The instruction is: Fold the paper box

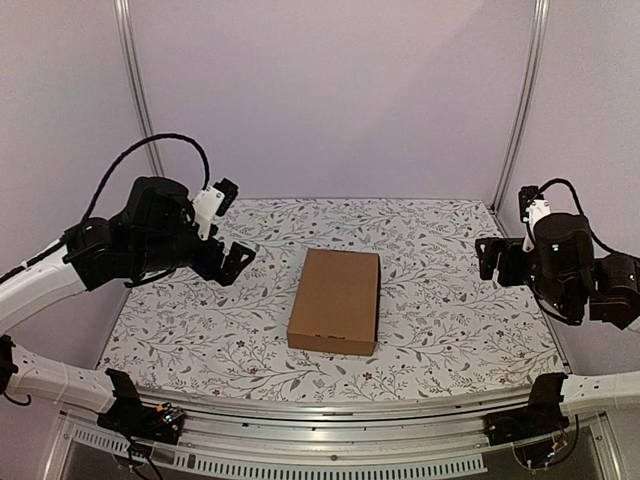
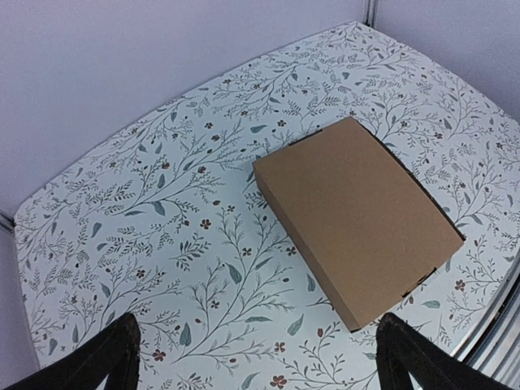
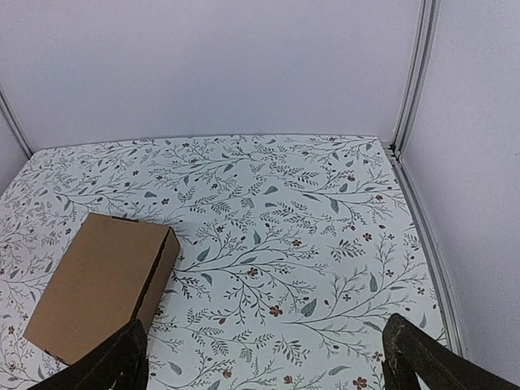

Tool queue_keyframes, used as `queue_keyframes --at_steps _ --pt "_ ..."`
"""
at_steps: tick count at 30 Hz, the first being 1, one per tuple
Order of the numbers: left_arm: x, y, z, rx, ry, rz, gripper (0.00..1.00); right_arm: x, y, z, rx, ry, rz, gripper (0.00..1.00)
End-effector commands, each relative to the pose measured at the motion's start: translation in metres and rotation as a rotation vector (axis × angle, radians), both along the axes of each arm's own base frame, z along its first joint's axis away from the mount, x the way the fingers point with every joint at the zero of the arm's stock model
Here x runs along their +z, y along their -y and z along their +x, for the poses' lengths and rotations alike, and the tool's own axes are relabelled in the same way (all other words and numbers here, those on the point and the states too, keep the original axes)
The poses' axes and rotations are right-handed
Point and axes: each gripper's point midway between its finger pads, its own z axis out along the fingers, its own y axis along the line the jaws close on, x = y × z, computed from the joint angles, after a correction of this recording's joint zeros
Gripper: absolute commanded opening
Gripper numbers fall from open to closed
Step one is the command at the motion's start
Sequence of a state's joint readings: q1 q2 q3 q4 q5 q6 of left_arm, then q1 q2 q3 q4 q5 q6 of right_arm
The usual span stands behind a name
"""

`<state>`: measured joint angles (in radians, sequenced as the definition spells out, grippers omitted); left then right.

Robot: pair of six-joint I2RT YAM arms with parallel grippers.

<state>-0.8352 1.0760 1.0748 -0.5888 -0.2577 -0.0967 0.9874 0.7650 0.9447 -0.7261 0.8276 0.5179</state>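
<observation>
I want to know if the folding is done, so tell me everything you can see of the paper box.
The paper box is plain brown cardboard, folded into a closed, flat rectangular mailer. Small notches mark its near front face. It lies flat near the middle of the floral table, slightly skewed; nothing else touches it.

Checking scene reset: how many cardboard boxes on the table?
1. The closed brown box lies flat on the table, apart from the left gripper and right gripper. No other shows in any view.

No legible text, labels or numbers anywhere, paper box (image 1: 334, 300) unprinted
</observation>
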Motion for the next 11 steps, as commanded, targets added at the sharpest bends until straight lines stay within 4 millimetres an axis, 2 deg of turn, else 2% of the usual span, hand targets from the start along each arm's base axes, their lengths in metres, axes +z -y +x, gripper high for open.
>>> queue_keyframes --at_steps 1,5,9,11 --pt "-0.002 -0.002 0.010 0.012 0.038 0.006 0.99 -0.002 0.011 0.001 -0.027 0.007 -0.109 0.99" --pt "0.002 -0.003 0.013 0.001 0.016 -0.038 1.00 -0.003 0.009 0.003 -0.045 0.005 -0.094 0.99" --pt "0.010 -0.014 0.019 0.030 0.021 -0.088 0.99 -0.009 0.004 0.005 -0.026 -0.013 -0.119 0.99" --pt "0.012 -0.017 0.023 0.034 0.016 -0.122 1.00 -0.008 0.009 0.005 -0.048 0.002 -0.127 0.99"
